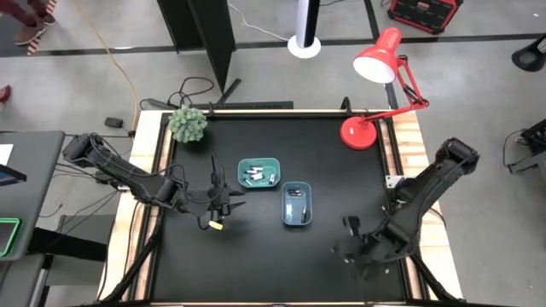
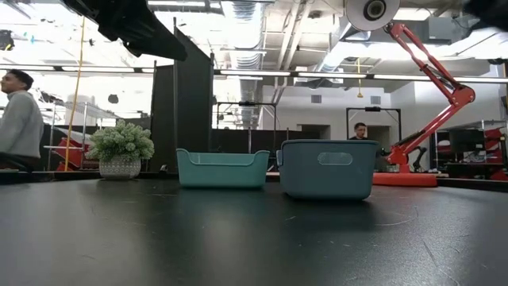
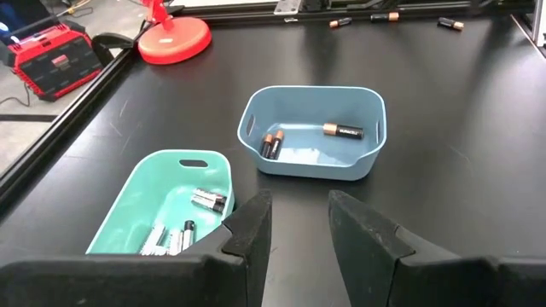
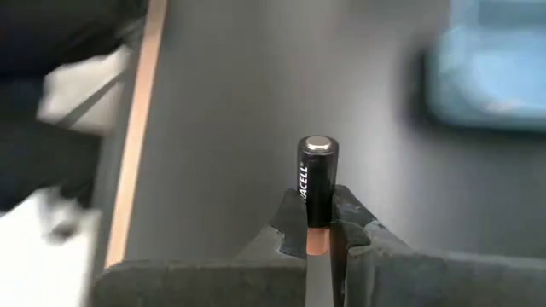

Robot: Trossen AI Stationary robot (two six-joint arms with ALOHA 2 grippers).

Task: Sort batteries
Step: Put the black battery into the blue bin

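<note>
the right gripper (image 4: 317,230) pinches a battery (image 4: 316,181) between its two dark fingers (image 4: 290,223), which press against its lower end. the battery is black with white lettering down its side, a silver cap at the free end and a copper band at the gripped end, and it stands straight out from the fingers. from above, this gripper (image 1: 363,247) sits over the near right part of the black table (image 1: 256,264), well apart from both trays, and the battery itself cannot be made out there.

the left gripper (image 3: 299,226) is spread, with nothing between its fingers (image 3: 252,230); from above it (image 1: 215,203) hangs over the left half of the table, just left of the trays. its wrist view shows what the level view hides behind the tray walls: pale silver batteries (image 3: 207,199) lying in the teal tray (image 3: 141,200), and dark batteries with copper ends (image 3: 343,130) in the blue tray (image 3: 311,162). more dark batteries (image 3: 341,22) lie loose on the table beyond. the level view shows only the trays' outsides, a small potted plant (image 2: 121,149) and a red desk lamp (image 2: 421,95).
</note>
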